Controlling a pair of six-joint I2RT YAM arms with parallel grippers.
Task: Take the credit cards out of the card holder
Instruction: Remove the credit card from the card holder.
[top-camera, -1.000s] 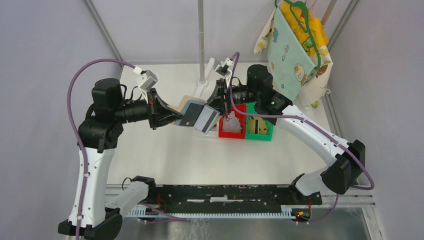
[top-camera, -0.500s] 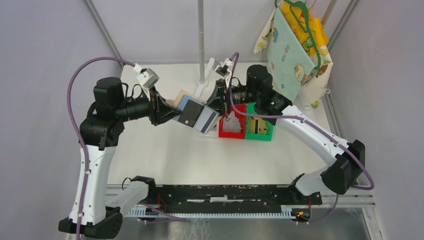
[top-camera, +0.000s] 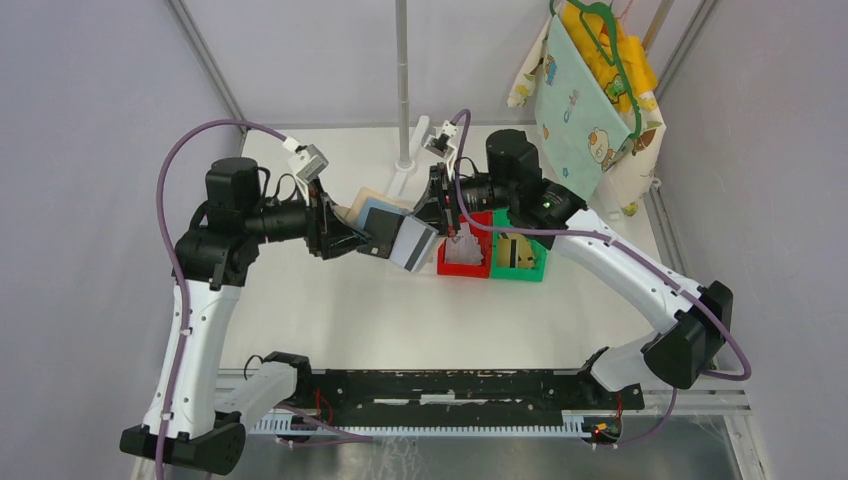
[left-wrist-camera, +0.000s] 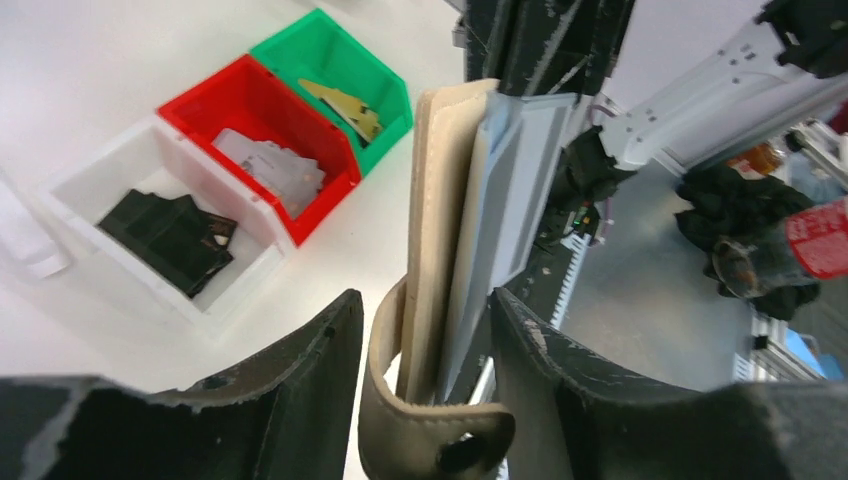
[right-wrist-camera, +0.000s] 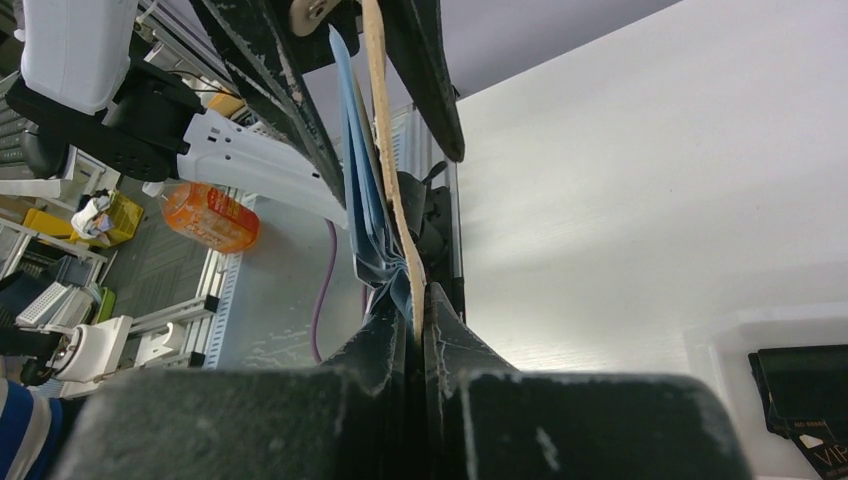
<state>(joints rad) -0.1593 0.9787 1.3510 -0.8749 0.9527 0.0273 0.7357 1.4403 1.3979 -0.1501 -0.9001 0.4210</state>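
Note:
The card holder (top-camera: 392, 226), tan with a blue-grey pocket showing a black card and a silver card, hangs edge-on in the air between both arms. My right gripper (top-camera: 441, 214) is shut on its tan edge (right-wrist-camera: 385, 150), fingers pinched flat (right-wrist-camera: 415, 330). My left gripper (top-camera: 355, 238) is open; its fingers straddle the holder's strap end (left-wrist-camera: 440, 230) with gaps on both sides (left-wrist-camera: 425, 300). Black cards (left-wrist-camera: 165, 230) lie in a white bin, silver ones (left-wrist-camera: 268, 165) in a red bin, gold ones (left-wrist-camera: 345, 100) in a green bin.
The red bin (top-camera: 445, 268) and green bin (top-camera: 540, 272) stand just right of the held holder, under the right wrist. A metal pole (top-camera: 403, 90) rises at the back. A patterned cloth bag (top-camera: 580, 110) hangs at the back right.
My left gripper has opened and let go of the holder's strap end, while its arm shifted a little right. The right gripper stays shut on the holder.

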